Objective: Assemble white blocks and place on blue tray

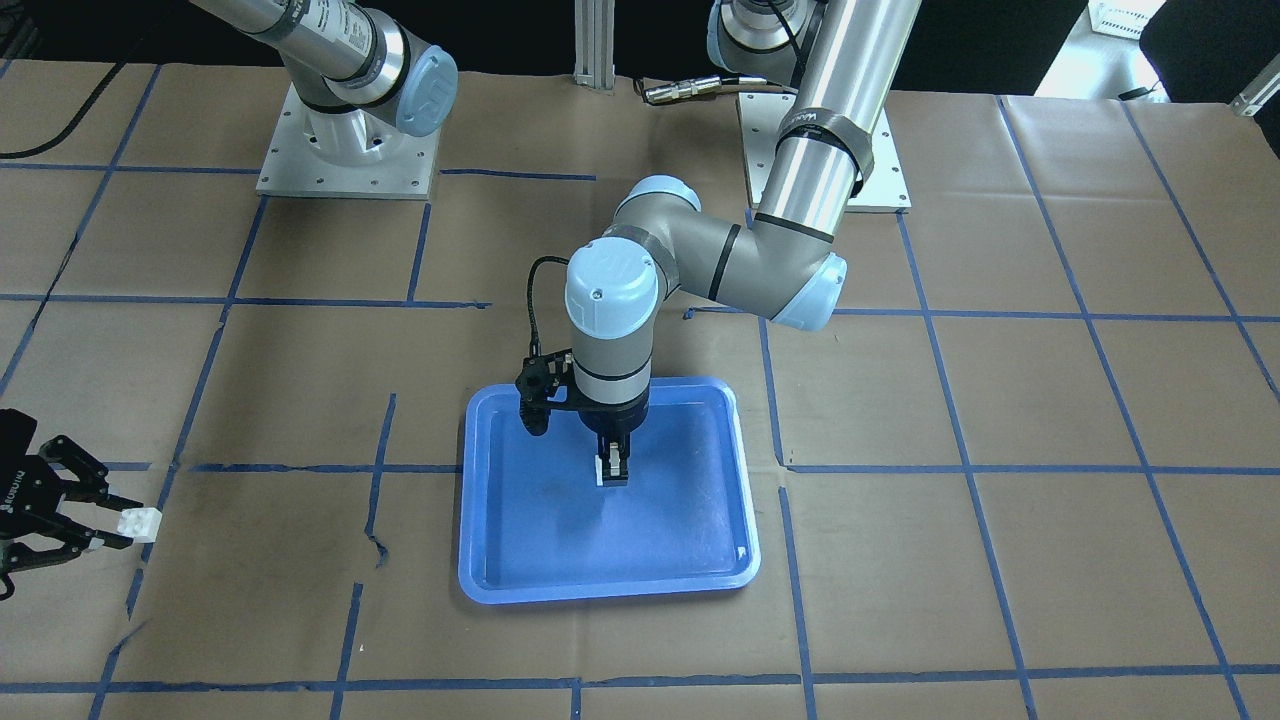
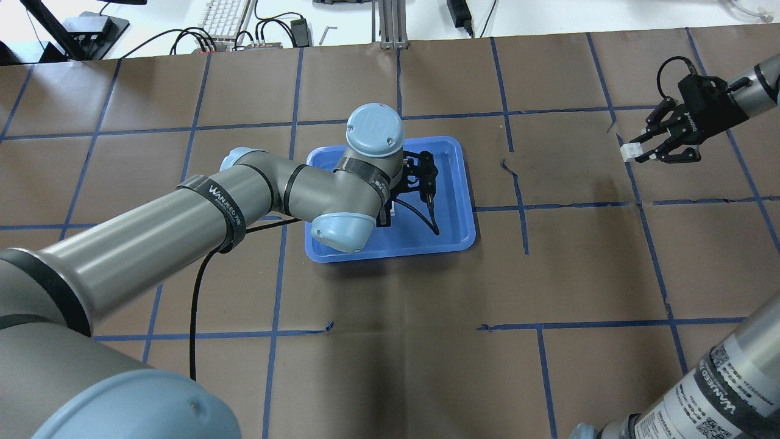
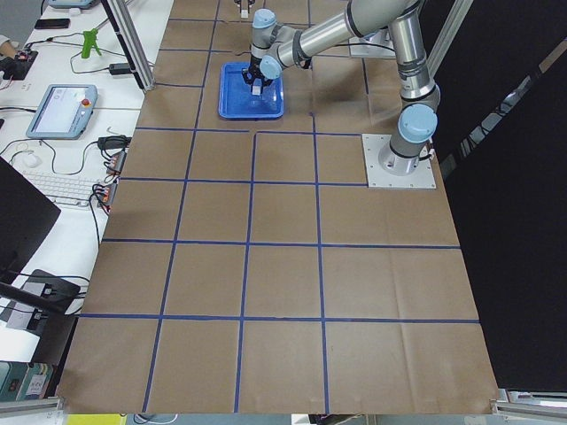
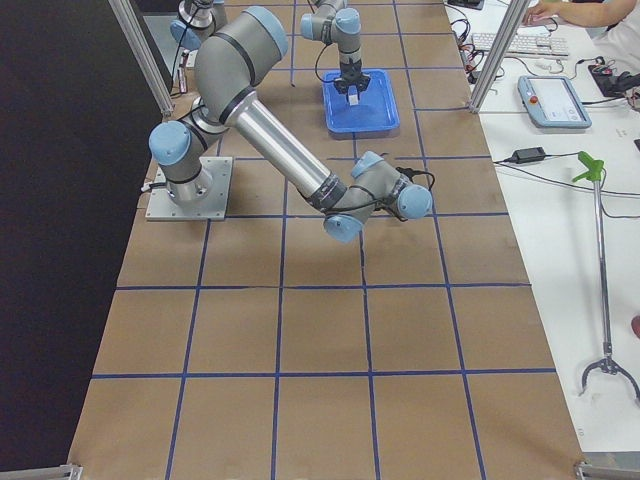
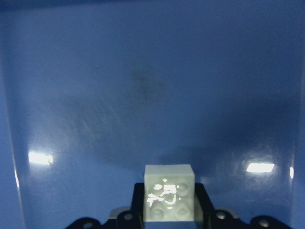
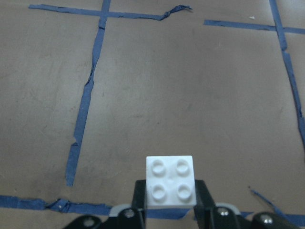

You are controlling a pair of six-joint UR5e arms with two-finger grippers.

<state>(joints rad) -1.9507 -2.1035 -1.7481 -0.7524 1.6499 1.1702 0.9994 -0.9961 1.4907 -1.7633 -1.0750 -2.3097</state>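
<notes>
The blue tray [image 1: 520,540] lies mid-table; it also shows in the overhead view [image 2: 454,231]. My left gripper [image 1: 612,472] points straight down over the tray and is opening around a white block [image 1: 606,468], low in the tray. The left wrist view shows that block [image 5: 169,193] between the fingers, over blue plastic. My right gripper [image 2: 638,154] is far to the side, off the tray, shut on the other white block [image 2: 630,150]. That block shows studs-up in the right wrist view [image 6: 170,182], above brown paper, and in the front-facing view [image 1: 137,523].
The table is covered in brown paper with a grid of blue tape [image 2: 518,201], torn in places. The two arm base plates [image 1: 345,150] stand at the robot side. Keyboards, cables and a tablet lie beyond the table's far edge [image 2: 231,18].
</notes>
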